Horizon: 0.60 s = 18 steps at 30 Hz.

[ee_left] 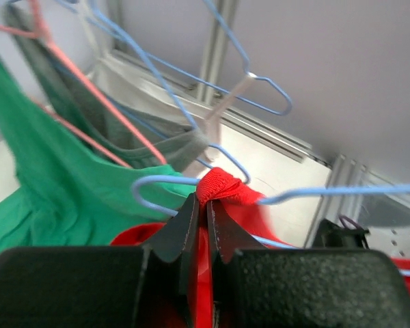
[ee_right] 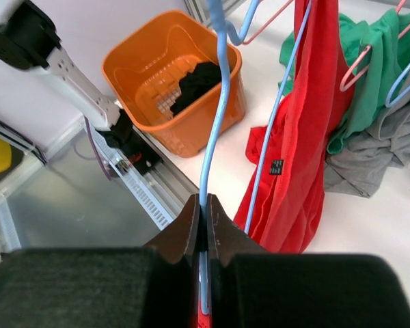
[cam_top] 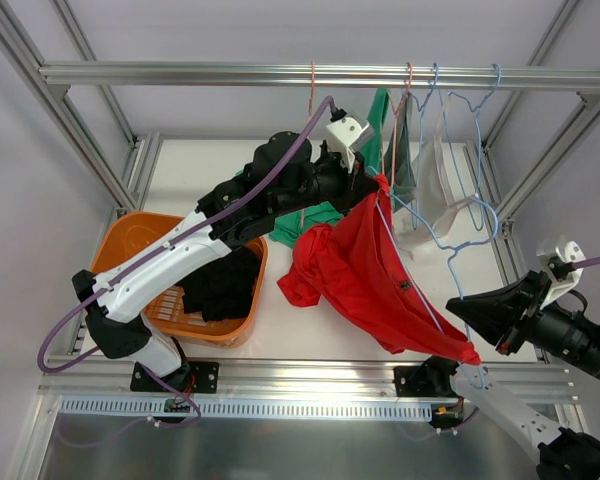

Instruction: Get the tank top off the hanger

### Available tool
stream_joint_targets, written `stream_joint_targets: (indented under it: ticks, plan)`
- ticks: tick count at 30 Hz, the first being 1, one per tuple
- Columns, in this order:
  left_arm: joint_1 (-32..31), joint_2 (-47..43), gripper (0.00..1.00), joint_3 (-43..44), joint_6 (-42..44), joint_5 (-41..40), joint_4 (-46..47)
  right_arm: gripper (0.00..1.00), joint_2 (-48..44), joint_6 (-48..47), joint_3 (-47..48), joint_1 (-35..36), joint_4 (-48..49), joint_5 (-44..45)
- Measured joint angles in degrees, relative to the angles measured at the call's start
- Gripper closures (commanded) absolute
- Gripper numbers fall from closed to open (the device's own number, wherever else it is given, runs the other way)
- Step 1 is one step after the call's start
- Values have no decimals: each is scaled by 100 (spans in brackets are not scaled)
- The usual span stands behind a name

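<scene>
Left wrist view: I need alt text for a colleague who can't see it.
The left tool is shut on a bunched edge of the red tank top, right where a blue wire hanger meets the fabric. Behind them hang a green garment, a grey garment and a pink hanger.

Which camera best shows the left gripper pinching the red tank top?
The left wrist view: the left gripper is shut on the strap of the red tank top up close. The top view shows it small; the right wrist doesn't show it clearly.
</scene>
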Motion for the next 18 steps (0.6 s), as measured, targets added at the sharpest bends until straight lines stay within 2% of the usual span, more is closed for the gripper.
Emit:
stream_joint_targets:
  ticks: [6, 9, 15, 18]
  plan:
    - [-26, -4, 100, 0, -236, -1609, 4, 100, -302, -509, -632, 0, -205, -297]
    - [-2, -4, 100, 0, -289, -2070, 4, 100, -597, -654, -708, 0, -319, -446]
    - [9, -4, 100, -2, -422, -2295, 4, 100, -1121, -846, -256, 0, -319, -693]
    - [9, -20, 100, -35, -461, -1904, 7, 100, -1298, -905, -136, 0, -289, -645]
